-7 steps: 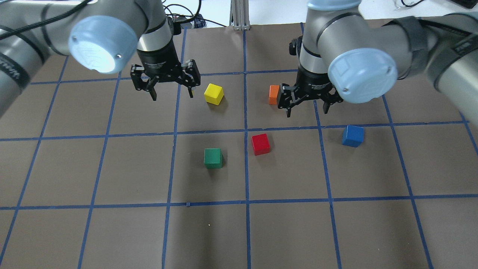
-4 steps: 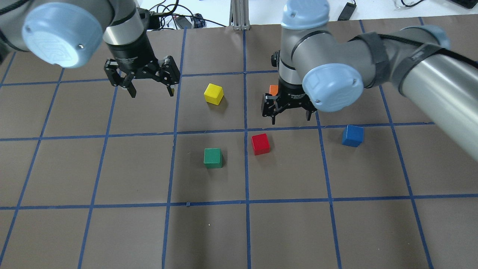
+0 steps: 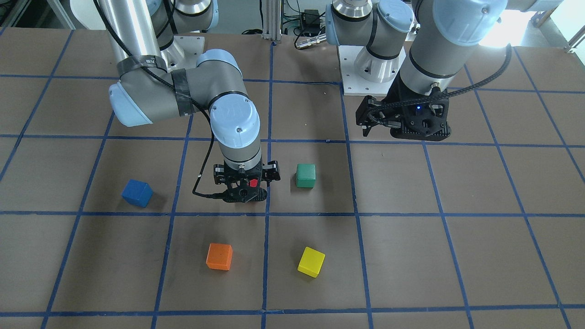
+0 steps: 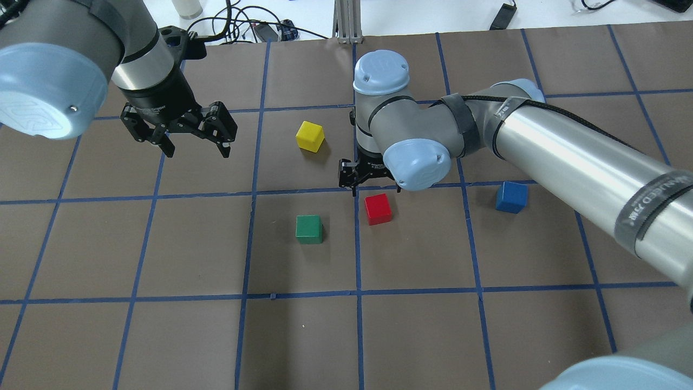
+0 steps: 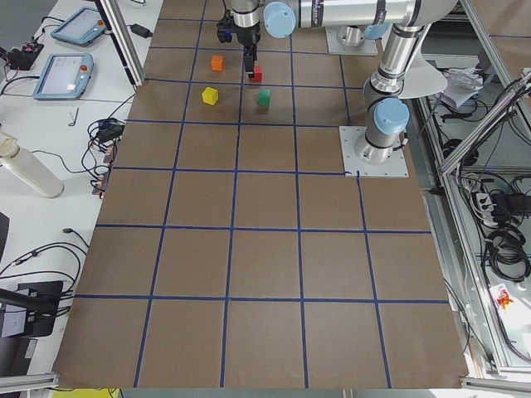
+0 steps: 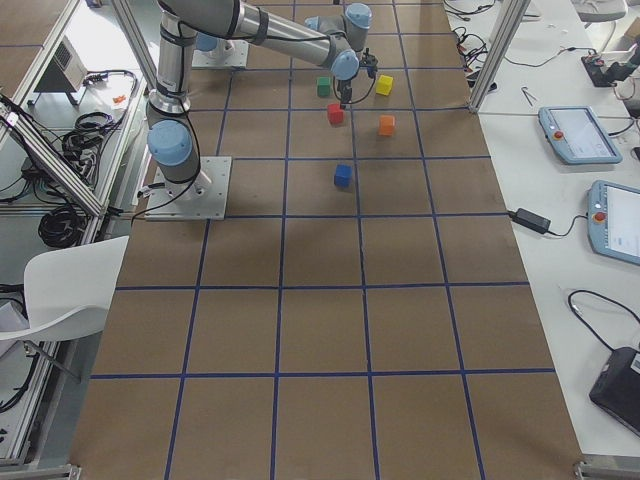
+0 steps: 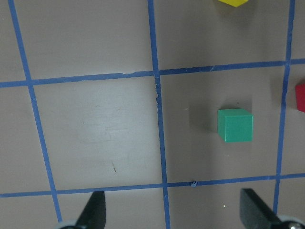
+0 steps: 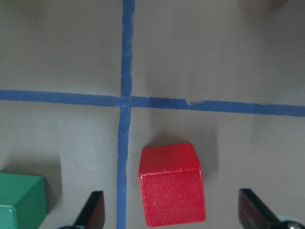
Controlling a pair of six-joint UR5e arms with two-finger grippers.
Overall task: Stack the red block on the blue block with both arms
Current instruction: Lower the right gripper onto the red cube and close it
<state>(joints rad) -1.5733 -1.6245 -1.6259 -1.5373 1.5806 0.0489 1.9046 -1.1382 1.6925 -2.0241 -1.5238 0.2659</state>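
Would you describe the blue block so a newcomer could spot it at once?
On the brown table gridded with blue tape, find the right arm coming in from the overhead view's right. Just below its silver forearm, one grid square right of the red block, sits the blue block. It is the only blue cube and the rightmost of five.

From the end of the bench (image 5: 265,249) I see the right hand (image 5: 250,63) pointing down, its tips still above the red block (image 5: 257,75). A green block (image 5: 264,97) lies near the hand, toward the camera. On the hand's side away from the robot sits an orange block (image 5: 217,62), and a yellow block (image 5: 210,95) lies closer to the camera.
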